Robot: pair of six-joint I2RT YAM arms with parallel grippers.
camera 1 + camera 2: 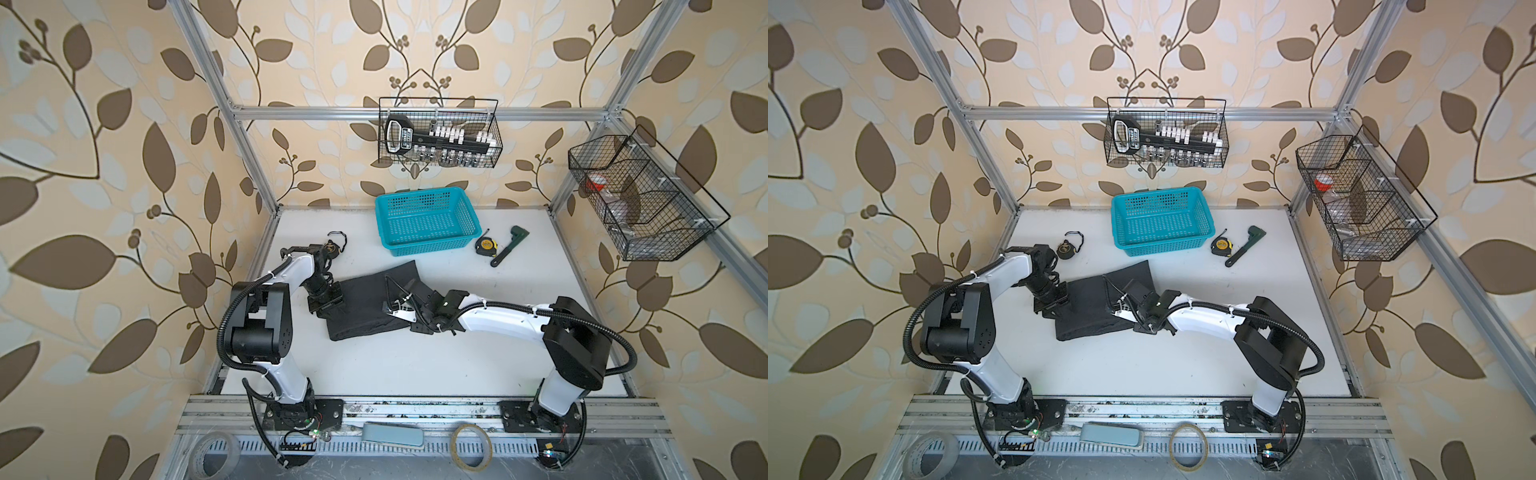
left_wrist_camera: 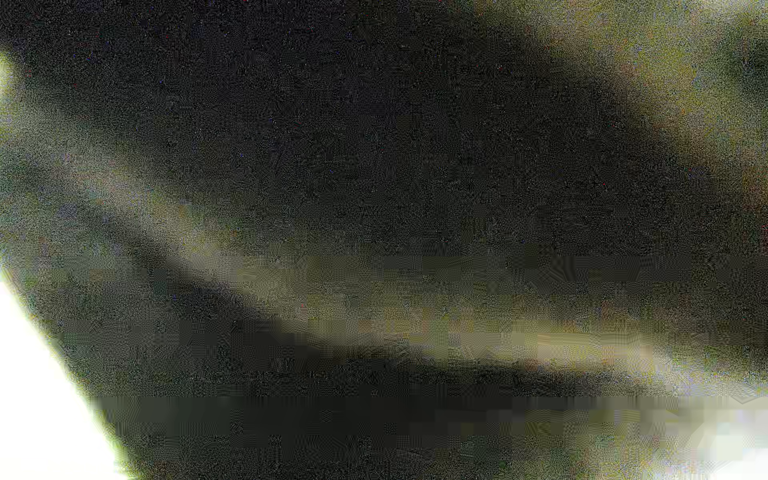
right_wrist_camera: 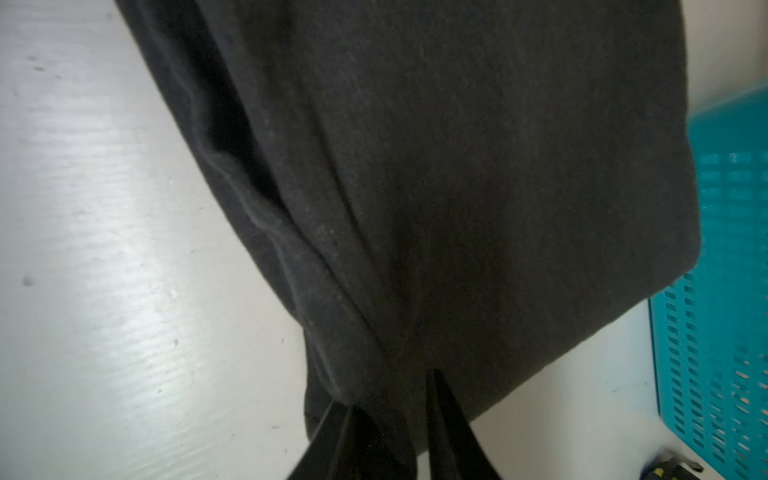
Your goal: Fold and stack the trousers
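while both hands sit at the folded trousers, the basket stands apart

where the white desk (image 1: 415, 357) lies bare around its middle, the trousers (image 1: 365, 297) rest as a dark, folded bundle, visible in both top views (image 1: 1096, 299). they lie on the near side of the teal basket (image 1: 432, 246), close to it but not touching, and nothing of them is inside it.

the right hand (image 1: 388, 308) reaches in from the right onto the bundle's right end. in the right wrist view its two dark fingers (image 3: 451, 428) stand on either side of a bunched ridge of cloth, and the folds of the trousers (image 3: 457, 166) draw together toward that point, so this hand (image 3: 390, 415) is grasping the trousers. the basket (image 3: 727, 291) shows at the side of that view.

the left hand (image 1: 331, 306) sits at the bundle's left edge, touching or just over the cloth. whether it is clenched on the fabric or released i cannot tell: the top views hide its tips, and the left wrist view is only a dark blur.

a yellow-and-black tape measure (image 1: 485, 245) lies on the desk just to the right of the basket.
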